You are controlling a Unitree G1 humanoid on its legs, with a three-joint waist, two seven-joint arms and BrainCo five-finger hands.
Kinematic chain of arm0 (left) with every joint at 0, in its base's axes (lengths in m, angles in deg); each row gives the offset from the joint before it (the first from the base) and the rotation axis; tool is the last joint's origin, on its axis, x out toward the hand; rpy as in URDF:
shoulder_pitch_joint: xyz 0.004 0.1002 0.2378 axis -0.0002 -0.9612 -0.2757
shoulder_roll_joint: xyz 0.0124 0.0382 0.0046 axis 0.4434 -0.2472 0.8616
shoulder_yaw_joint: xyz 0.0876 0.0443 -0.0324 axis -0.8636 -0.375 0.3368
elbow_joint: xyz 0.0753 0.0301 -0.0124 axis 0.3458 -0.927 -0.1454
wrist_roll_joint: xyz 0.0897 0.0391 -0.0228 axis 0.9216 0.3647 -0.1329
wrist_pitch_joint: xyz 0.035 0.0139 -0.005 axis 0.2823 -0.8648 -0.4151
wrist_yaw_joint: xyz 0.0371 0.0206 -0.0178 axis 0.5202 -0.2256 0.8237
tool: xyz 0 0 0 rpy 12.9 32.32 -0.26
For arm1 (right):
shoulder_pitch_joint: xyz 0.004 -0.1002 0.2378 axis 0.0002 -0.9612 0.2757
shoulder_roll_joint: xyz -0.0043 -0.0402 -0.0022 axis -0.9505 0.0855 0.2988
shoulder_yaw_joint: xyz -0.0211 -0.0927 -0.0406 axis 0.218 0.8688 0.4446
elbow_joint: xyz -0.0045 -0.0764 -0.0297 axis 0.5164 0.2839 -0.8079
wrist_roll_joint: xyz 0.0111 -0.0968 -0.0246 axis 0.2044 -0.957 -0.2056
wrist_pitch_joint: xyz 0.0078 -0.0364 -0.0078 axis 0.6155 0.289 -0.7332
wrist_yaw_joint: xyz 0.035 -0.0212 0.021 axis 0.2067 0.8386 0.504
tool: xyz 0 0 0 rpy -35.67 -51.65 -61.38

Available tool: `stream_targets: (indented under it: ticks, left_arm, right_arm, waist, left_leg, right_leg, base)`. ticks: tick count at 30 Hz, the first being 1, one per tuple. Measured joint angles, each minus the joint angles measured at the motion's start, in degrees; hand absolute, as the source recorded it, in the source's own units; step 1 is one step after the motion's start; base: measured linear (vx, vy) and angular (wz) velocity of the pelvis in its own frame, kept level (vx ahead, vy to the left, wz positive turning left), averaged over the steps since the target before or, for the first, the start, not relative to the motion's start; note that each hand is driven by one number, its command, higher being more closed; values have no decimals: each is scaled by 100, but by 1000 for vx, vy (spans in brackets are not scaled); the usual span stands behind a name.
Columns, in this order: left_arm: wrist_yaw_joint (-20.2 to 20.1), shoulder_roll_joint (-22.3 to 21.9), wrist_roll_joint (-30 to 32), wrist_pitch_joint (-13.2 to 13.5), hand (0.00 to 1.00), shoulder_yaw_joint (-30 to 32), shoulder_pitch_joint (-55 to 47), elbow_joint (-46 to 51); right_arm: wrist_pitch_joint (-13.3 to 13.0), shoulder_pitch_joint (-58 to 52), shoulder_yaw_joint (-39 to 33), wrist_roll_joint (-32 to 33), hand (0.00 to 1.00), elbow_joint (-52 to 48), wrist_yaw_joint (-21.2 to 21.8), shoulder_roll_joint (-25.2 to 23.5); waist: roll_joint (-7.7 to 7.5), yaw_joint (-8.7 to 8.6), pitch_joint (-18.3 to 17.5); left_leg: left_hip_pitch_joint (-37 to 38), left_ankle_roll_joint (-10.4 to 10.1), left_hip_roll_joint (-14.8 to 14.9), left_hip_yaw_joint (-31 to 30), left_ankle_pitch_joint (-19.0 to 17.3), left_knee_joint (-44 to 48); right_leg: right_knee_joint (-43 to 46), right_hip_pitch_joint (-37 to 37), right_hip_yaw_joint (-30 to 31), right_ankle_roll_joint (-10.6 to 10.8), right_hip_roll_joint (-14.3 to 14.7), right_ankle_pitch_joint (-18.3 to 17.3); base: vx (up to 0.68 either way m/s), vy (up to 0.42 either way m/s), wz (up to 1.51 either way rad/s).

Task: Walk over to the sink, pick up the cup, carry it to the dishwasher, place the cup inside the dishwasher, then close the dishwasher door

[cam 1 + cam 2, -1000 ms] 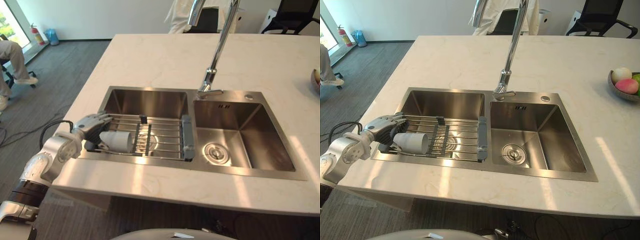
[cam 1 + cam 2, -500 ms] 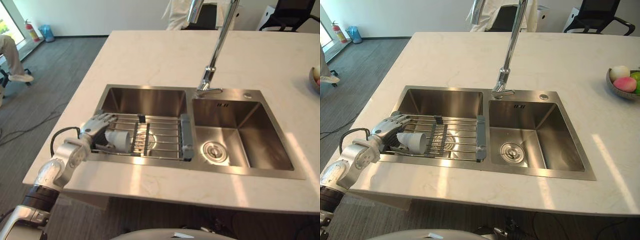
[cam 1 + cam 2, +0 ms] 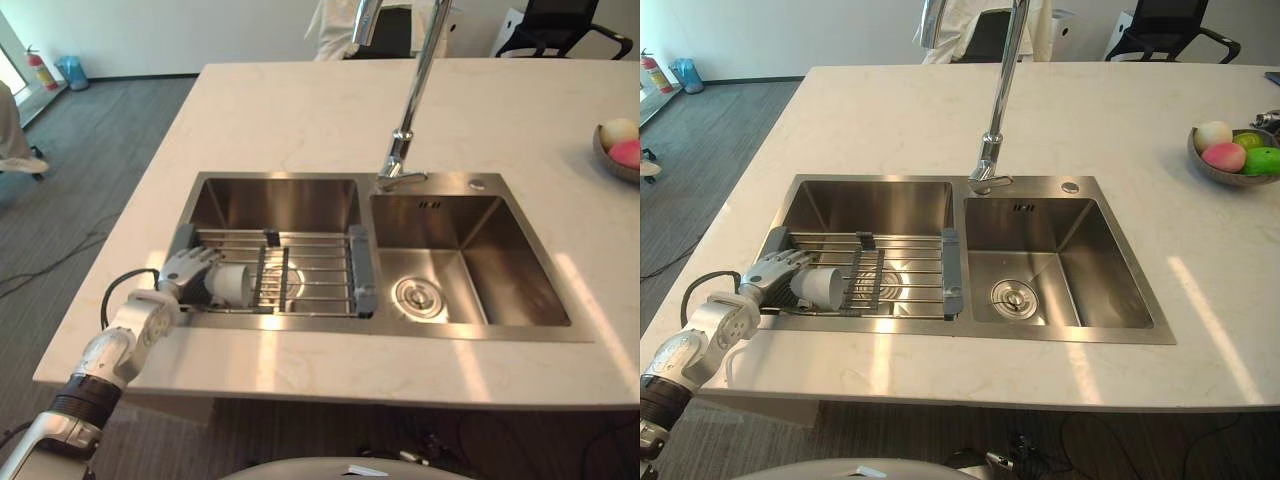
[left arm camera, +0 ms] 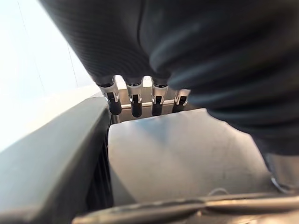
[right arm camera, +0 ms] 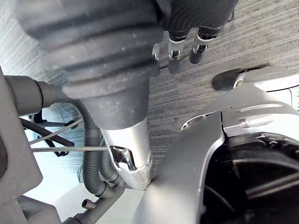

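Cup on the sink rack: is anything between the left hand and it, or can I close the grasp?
Nothing visible stands between them. The left hand is at the cup, which lies on its side on the rack, with straight fingers over its top. The rack's grey end piece lies close beside the hand.

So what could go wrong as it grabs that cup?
The cup lies on its side on the wire rack, so it may roll away from the left hand before the fingers close. It could also slip off the rack into the sink below. The fingers might snag on the rack's wires.
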Motion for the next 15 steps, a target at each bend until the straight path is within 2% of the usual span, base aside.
stream_targets:
  ticks: [6, 15]
  left_arm:
    - [38, -3, 119, -96, 0, -99, 0, -237]
    - [11, -16, 121, -187, 0, -412, 92, -234]
  right_arm:
    - [10, 1, 84, -48, 0, -142, -33, 4]
    - [29, 20, 146, -54, 0, -154, -33, 24]
  waist:
    - [6, -104, 1]
    - [39, -138, -19]
  left_leg:
    - [27, 1, 0, 30, -11, -1]
    - [21, 4, -2, 53, -13, -1]
  right_leg:
    - [5, -11, 65, 9, 1, 15]
    - [-5, -27, 67, 10, -2, 25]
  base:
    - [-33, -13, -5]
    - [-7, -4, -2]
